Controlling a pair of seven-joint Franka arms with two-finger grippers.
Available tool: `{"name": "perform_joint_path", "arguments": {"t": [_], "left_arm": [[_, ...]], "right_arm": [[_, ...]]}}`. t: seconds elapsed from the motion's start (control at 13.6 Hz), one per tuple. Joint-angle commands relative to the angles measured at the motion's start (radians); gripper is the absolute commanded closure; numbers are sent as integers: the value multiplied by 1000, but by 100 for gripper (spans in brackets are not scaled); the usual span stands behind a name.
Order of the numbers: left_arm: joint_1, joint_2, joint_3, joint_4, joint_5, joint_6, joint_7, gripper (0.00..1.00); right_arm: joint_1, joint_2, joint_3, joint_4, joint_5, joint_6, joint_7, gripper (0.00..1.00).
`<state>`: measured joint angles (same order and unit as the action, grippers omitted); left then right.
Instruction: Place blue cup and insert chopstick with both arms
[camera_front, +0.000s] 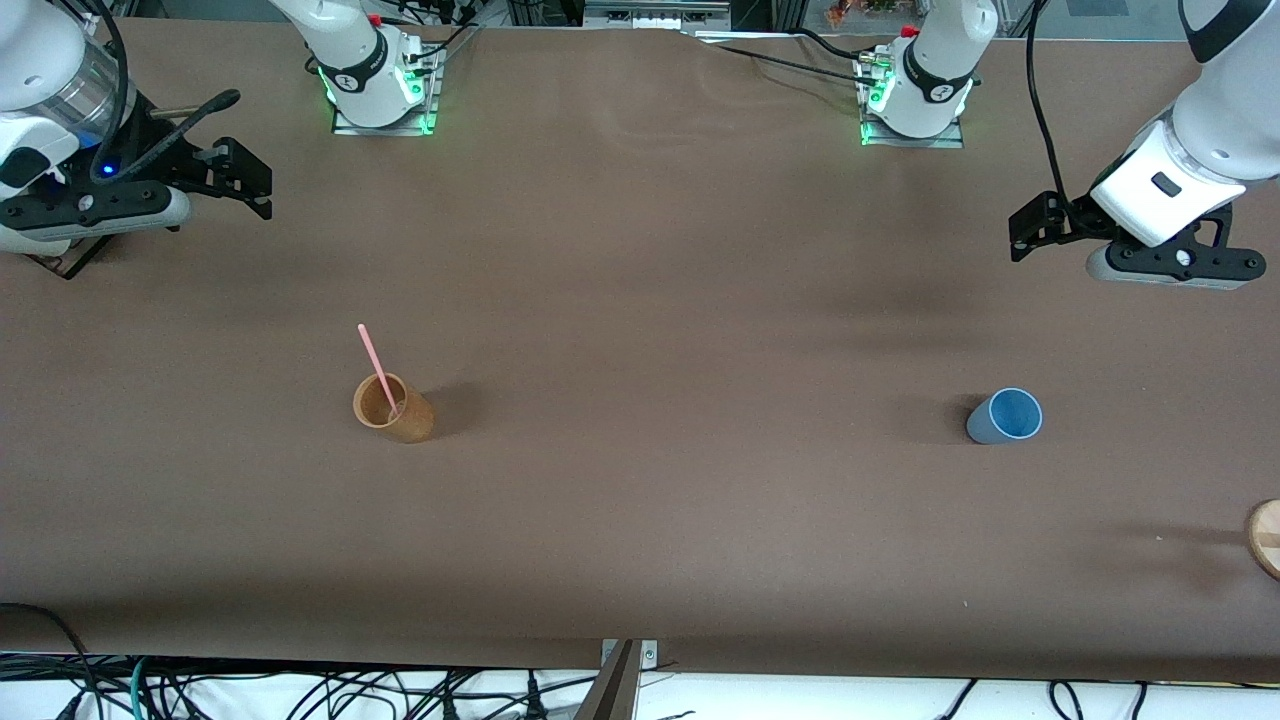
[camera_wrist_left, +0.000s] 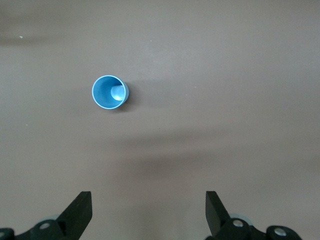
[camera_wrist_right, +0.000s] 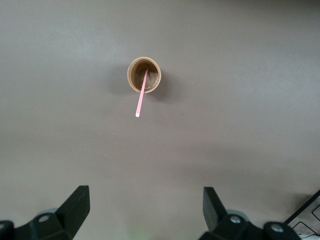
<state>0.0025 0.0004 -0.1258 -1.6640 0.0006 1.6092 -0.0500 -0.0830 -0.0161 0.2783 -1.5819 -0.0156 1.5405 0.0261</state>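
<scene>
Fingers on both grippers stand spread wide and hold nothing.

Front view: I see the left gripper (camera_front: 1040, 232) hanging over bare brown table (camera_front: 640, 520) at the left arm's end, and the right gripper (camera_front: 240, 180) over bare table at the right arm's end. Both arms wait. The small light-blue tapered plastic cup (camera_front: 1004, 416) stands upright toward the left arm's end. The thin pink chopstick (camera_front: 378, 368) leans inside a tan-brown wooden cup (camera_front: 393, 408) toward the right arm's end, well apart from the blue cup. A round wooden piece (camera_front: 1266, 536) sits at the table edge, nearer the camera than the blue cup.

Left wrist view: blue cup (camera_wrist_left: 110, 92) mouth-up, left gripper (camera_wrist_left: 149, 212) clear of it.

Right wrist view: chopstick (camera_wrist_right: 141, 93) sticking out of the wooden cup (camera_wrist_right: 144, 75), right gripper (camera_wrist_right: 146, 210) apart from both.

Judgement: cup looks light, smooth and easily tipped; I would pinch it across the wall, low. Chopstick looks stiff, thin, slippery; grip near its free upper end.
</scene>
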Motion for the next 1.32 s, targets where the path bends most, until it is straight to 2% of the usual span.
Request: {"name": "perform_joint_path", "arguments": {"t": [0.0, 0.73, 1.03, 1.1, 1.25], "left_arm": [[4, 12, 8, 26, -24, -9, 32, 0], [14, 79, 12, 73, -24, -11, 27, 0], [42, 202, 14, 159, -11, -8, 57, 0], [81, 228, 14, 159, -8, 4, 115, 0], [100, 271, 14, 156, 57, 155, 279, 0]], "right_arm": [[-6, -28, 1, -26, 14, 1, -12, 0], [-6, -22, -2, -33, 20, 6, -51, 0], [-6, -22, -2, -44, 22, 3, -51, 0], [-6, -22, -2, -47, 22, 6, -51, 0], [-6, -19, -2, -73, 20, 19, -51, 0]]}}
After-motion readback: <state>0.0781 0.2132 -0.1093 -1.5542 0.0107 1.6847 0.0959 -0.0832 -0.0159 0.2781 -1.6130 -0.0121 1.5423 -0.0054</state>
